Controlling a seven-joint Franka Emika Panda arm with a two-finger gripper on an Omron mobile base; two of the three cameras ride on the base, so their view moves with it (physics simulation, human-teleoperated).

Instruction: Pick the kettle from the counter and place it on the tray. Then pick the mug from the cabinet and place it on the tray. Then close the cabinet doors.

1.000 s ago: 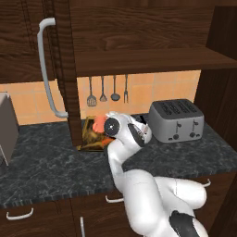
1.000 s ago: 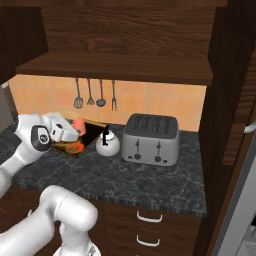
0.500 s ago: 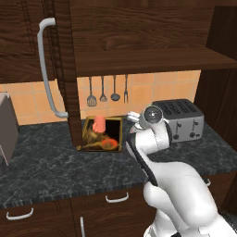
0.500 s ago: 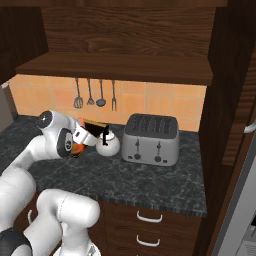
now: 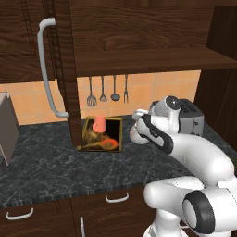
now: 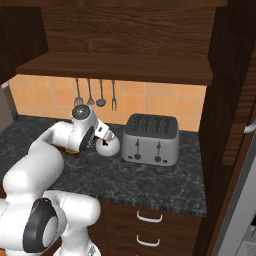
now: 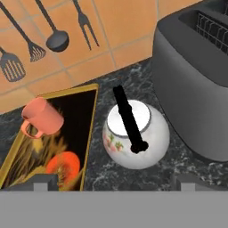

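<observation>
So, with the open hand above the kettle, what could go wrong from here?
1. The kettle stands close beside the toaster; an open finger of the hand could strike the toaster on the way down.
2. The black handle is thin, so a grip might slip or tilt the kettle.
3. The mug already stands on the tray; the kettle could knock it when set down.

Dark marbled counter (image 6: 150,180): grey four-slot toaster (image 6: 151,139) near back wall; white kettle (image 6: 109,146) just left of it, partly behind arm. Utensils (image 6: 93,93) hang on orange tiles.
</observation>
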